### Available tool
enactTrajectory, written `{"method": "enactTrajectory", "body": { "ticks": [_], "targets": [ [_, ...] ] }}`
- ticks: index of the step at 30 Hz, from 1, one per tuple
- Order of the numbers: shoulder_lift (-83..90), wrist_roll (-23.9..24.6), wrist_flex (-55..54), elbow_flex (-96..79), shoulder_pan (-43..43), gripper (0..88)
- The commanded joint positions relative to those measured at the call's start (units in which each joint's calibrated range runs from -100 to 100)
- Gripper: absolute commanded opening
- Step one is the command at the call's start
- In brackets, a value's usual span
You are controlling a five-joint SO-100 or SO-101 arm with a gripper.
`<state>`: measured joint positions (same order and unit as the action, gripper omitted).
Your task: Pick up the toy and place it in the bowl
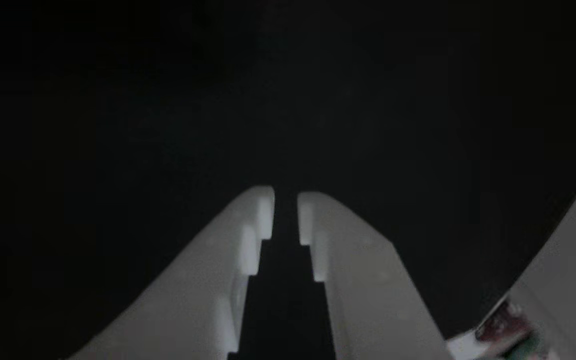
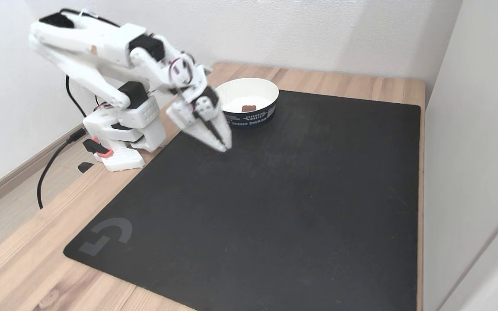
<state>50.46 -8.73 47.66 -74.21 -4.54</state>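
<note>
The toy (image 2: 247, 108), a small dark-red block, is seen lying inside the bowl (image 2: 270, 91) in the upper middle of the fixed view, so the placing is judged done. It is judged light and somewhat soft, best taken across two flat sides if handled again. The white bowl, with a dark printed band, stands at the far edge of the black mat (image 2: 275, 207) on the wooden table (image 2: 24, 268). The tool (image 2: 223, 147) hangs just left of the bowl over the mat; in the other view (image 1: 285, 200) its tips are nearly pressed together with nothing between them. Broad bare mat is left below and to the right; a wall (image 2: 474, 129) bounds the right edge.
</note>
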Motion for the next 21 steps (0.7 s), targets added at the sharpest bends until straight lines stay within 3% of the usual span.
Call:
{"method": "enactTrajectory", "body": {
  "ticks": [1, 5, 9, 21],
  "targets": [
    [8.44, 0.27, -0.41, -7.58, 0.48, 2.2],
    [14.44, 0.58, 1.11, -12.27, 1.98, 2.2],
    [21.03, 5.12, 5.26, -13.8, 6.75, 2.2],
    [40.37, 5.07, 20.08, -17.5, 6.67, 2.2]
  ]
}}
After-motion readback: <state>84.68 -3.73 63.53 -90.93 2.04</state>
